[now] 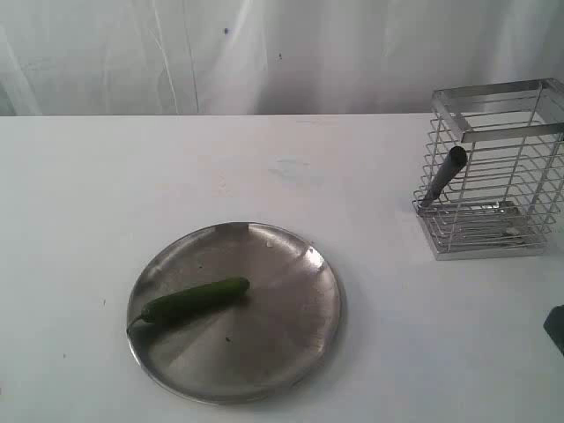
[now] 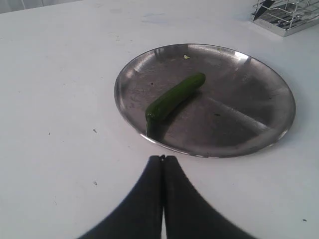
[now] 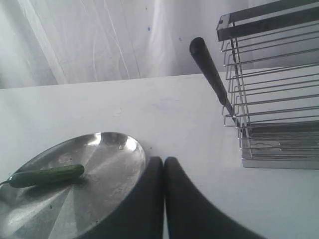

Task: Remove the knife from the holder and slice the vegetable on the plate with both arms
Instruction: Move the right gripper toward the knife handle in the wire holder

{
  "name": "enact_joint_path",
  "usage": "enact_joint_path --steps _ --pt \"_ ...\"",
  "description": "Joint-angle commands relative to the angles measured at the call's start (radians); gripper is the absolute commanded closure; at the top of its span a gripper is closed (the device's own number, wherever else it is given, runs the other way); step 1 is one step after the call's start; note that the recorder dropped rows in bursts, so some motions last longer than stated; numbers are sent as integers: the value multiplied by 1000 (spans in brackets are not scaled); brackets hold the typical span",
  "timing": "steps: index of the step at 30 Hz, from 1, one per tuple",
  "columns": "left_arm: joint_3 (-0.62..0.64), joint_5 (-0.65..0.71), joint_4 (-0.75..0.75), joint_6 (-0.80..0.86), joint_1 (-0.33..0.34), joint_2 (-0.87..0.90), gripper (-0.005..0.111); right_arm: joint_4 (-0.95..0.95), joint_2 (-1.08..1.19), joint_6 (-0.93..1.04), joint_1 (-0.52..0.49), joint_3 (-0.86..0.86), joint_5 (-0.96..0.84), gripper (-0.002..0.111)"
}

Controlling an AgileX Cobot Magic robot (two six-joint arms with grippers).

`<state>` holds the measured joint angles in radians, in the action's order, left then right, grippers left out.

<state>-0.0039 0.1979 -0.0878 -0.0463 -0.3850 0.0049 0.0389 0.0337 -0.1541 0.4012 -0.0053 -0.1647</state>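
The dark green vegetable [image 1: 194, 300] lies whole on the left half of the round steel plate [image 1: 291, 352], stem end near the rim. At the right stands the silver wire holder [image 1: 493, 167]; the knife [image 1: 443, 176] leans in it, its dark handle poking out through the left side. In the left wrist view my left gripper [image 2: 162, 158] is shut and empty, just short of the plate [image 2: 249, 124] and the vegetable [image 2: 174, 97]. My right gripper [image 3: 164, 160] is shut and empty too, between the plate [image 3: 109, 164] and the holder [image 3: 274, 99], below the knife handle [image 3: 207, 62].
A white table [image 1: 88, 176] carries everything, with a white curtain [image 1: 264, 53] behind it. A dark bit of the right arm [image 1: 555, 328] shows at the right edge of the exterior view. The holder's base [image 2: 289, 17] peeks into the left wrist view.
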Motion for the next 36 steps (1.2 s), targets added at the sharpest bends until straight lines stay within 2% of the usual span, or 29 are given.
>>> enact_joint_path --steps 1,9,13,16,25,29,36 --pt "4 3 -8 -1 4 -5 107 -9 -6 0 -5 5 -1 108" --pt "4 3 -8 -1 4 -5 107 -9 -6 -22 -5 5 9 108" --pt "4 3 -8 -1 4 -5 107 -16 -6 -24 -1 -3 186 108" --pt "4 3 -8 -1 4 -5 107 -39 -6 -29 -1 -81 209 108" --pt "4 3 -8 -1 4 -5 107 -39 71 -31 -1 -404 -47 108" --pt "4 3 -8 -1 4 -5 107 -39 198 6 -1 -523 -88 108" --pt "4 3 -8 -1 4 -5 107 10 465 10 -1 -716 -307 108"
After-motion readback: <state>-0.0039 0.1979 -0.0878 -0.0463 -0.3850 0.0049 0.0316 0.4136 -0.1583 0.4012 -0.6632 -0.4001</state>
